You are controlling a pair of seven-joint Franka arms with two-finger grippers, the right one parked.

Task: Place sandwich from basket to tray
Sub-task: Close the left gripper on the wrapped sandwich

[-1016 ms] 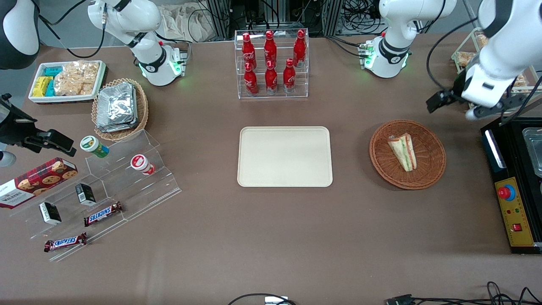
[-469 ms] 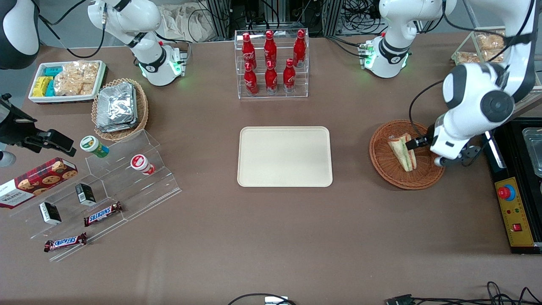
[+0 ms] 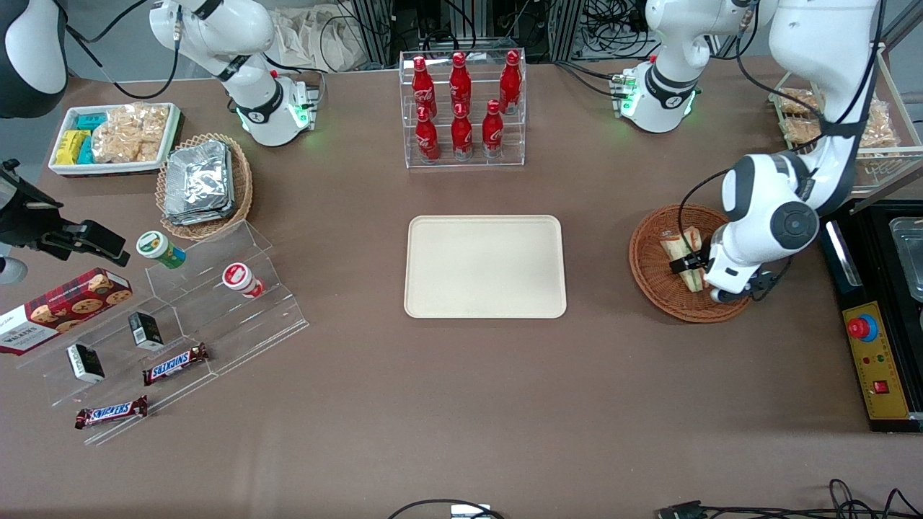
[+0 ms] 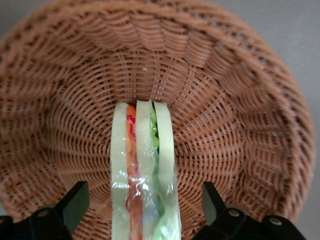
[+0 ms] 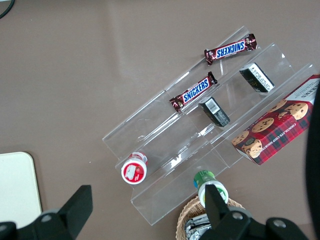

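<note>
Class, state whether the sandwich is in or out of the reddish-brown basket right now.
In. The sandwich lies in the basket, the open gripper straddling it.

I see a wide brown table (image 3: 461, 404) under even light, with no strong shadows on it. At its edge farthest from the front camera I see metal frame legs (image 3: 375, 29) and many black cables (image 3: 613, 25). More cables (image 3: 757, 510) lie at the nearest edge.
</note>
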